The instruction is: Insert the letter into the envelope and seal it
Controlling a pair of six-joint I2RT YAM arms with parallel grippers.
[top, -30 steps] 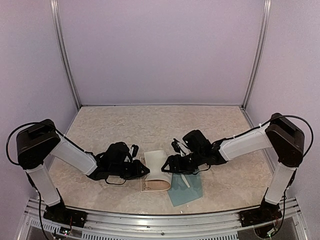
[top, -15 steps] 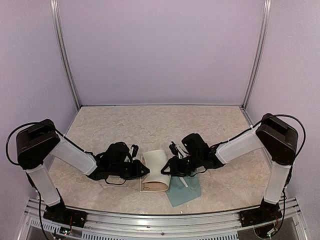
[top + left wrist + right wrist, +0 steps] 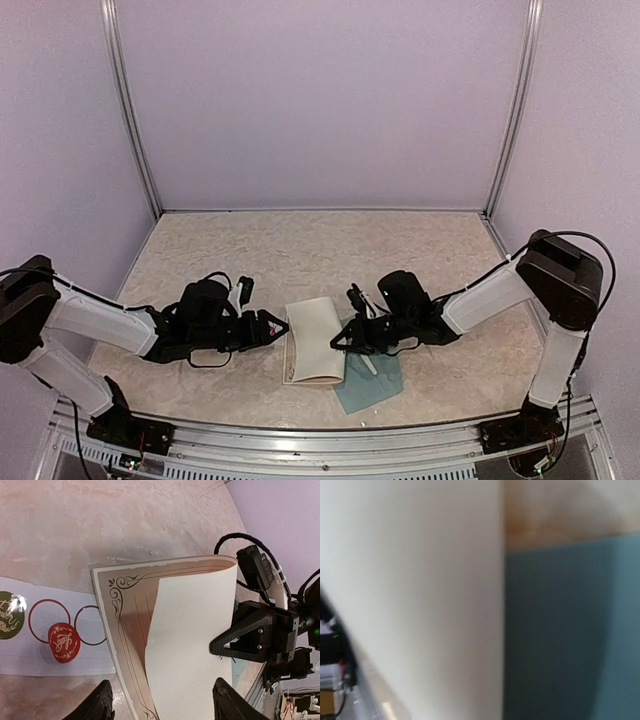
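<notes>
Since a second ago our left arm has risen and drawn back toward 9 o'clock. Our left gripper point(image 3: 278, 326) now sits just beside the 9 o'clock edge of the cream paper letter with a brown ornamental border point(image 3: 318, 335), fingers spread and released. The letter lies mid-table, folded over on itself. Our right gripper point(image 3: 342, 341) meets its 3 o'clock edge; those fingers are closing on it. The flat teal paper envelope point(image 3: 372, 385) lies at the letter's 4 o'clock, their edges meeting. A white strip of round stickers point(image 3: 35, 645) runs under the letter's near-left edge. Bare beige marbled tabletop point(image 3: 300, 250) stretches toward 12 o'clock.
</notes>
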